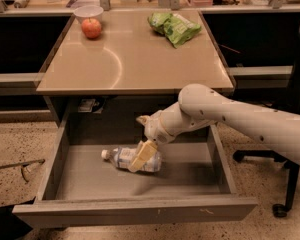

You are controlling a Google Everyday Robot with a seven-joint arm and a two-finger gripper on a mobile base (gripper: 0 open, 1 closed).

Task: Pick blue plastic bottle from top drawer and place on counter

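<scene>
View: we have one camera view, and it looks down at the table from the front and from above.
Table [135, 64]: it has a smooth tan top on grey sides, and the drawer under it is pulled out toward the camera.
Drawer [140, 210]: it is wide, shallow, grey and open. We see its plain floor, and its flat front panel is at the bottom of the view.
Bottle [121, 159]: it lies on its side on the floor of the drawer, a little left of the middle, with the white cap pointing to the left. It is clear plastic with a pale label. It is not on the table.
Arm [230, 116]: it is white and thick. It comes in from the right side, passes below the front edge of the table and bends down into the drawer.
End effector [142, 155]: it is inside the drawer, right over the right part of the bottle, and its pale yellow tip covers part of the label. It seems to touch the bottle, but it is fully open and not gripping.
Apple [91, 28]: it is red and sits at the far left corner of the table, just in front of a white bowl [88, 11].
Bag [174, 27]: it is green and crumpled, at the far right part of the table, well apart from the apple.
Chair [291, 181]: it is dark and has wheels. It stands on the speckled floor to the right of the drawer, partly behind the arm.
</scene>
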